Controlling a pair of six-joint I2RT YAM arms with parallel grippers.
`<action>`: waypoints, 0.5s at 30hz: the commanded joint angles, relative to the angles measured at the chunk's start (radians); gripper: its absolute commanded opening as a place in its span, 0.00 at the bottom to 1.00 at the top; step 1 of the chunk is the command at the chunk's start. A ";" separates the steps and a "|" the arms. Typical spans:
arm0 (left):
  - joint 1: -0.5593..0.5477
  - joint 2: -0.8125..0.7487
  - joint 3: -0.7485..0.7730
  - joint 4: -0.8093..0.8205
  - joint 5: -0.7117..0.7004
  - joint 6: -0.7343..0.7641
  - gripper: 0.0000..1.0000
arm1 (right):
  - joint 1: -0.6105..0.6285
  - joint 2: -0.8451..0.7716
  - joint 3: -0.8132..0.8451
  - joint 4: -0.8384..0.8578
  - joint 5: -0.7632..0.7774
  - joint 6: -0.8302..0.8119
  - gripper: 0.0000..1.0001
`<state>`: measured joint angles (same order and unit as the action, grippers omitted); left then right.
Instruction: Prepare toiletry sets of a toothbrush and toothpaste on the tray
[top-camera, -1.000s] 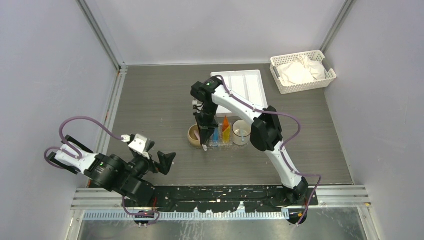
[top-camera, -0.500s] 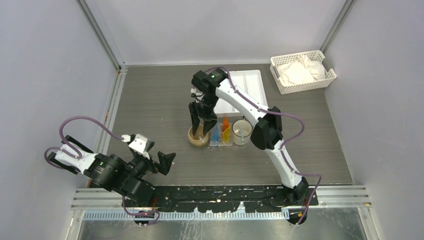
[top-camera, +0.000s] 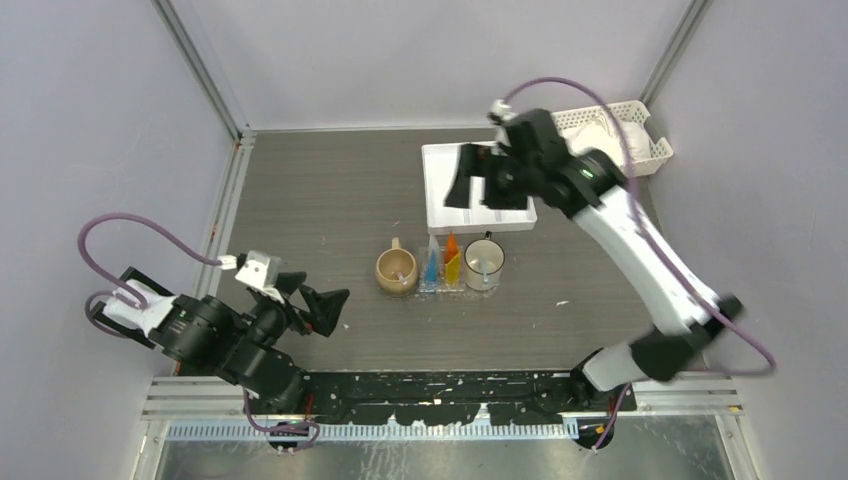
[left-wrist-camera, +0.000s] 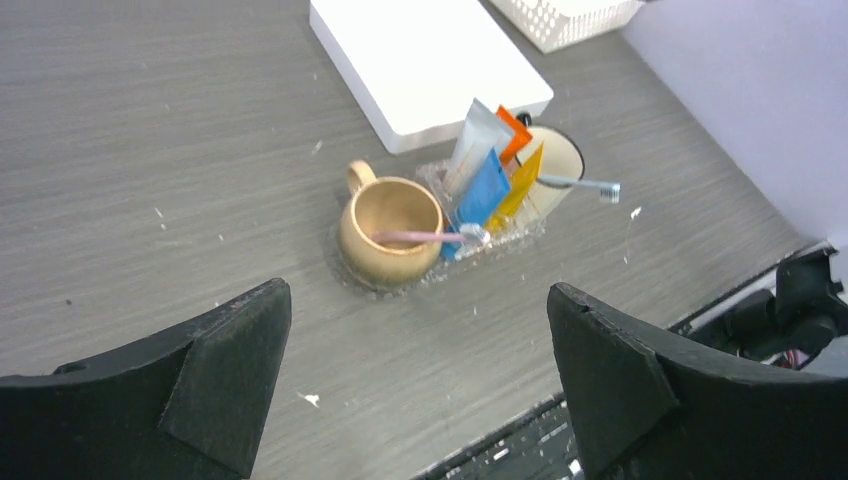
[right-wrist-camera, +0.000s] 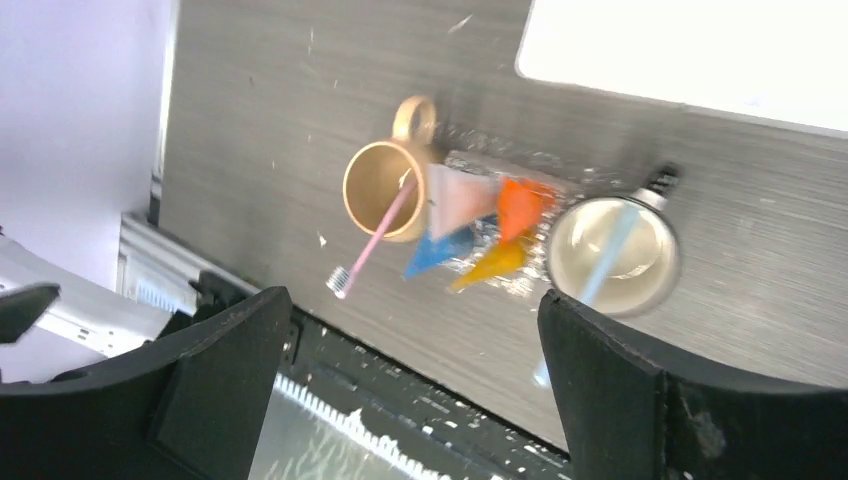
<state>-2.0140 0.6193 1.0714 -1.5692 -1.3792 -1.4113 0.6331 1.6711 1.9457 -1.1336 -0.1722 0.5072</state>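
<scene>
The toothpaste (left-wrist-camera: 483, 190), blue, orange and yellow tubes plus a pale one, stands bunched upright on the tray (left-wrist-camera: 505, 240), a clear textured square in the middle of the bench (top-camera: 320, 200). Just left of it is a tan mug (left-wrist-camera: 390, 228) with a pink toothbrush (left-wrist-camera: 415, 237) lying across its mouth. Just right is a white mug (left-wrist-camera: 555, 165) holding a blue toothbrush (left-wrist-camera: 575, 183). I cannot tell whether the mugs stand on the tray's edges or only touch them. On the far side lies a white compartmented tray (top-camera: 440, 195). My right pincer (top-camera: 477, 185) hangs high over that white tray, released and carrying nothing. My left pincer (top-camera: 315, 297) waits high at the near left, also released and carrying nothing. I judge this step to be the withdrawal after delivering a brush. To do it well I would keep the right arm high and away from the tubes, which look easy to topple, and check through the wrist camera that the pink brush sits securely. Half a second ago the right pincer was down at the tan mug; it has since swung up, far and right, while the left arm has shifted only slightly.
</scene>
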 joint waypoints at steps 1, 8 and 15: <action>0.003 -0.038 0.059 -0.048 -0.156 0.089 1.00 | -0.090 -0.390 -0.433 0.387 0.232 0.023 1.00; 0.004 -0.080 -0.025 1.052 -0.224 1.236 1.00 | -0.398 -0.549 -0.717 0.465 0.062 -0.014 1.00; 0.312 0.370 0.211 1.048 0.195 1.268 1.00 | -0.494 -0.556 -0.821 0.592 -0.042 0.054 1.00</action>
<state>-1.8698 0.7345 1.1412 -0.6144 -1.4414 -0.2546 0.1482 1.1564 1.1240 -0.6914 -0.1333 0.5251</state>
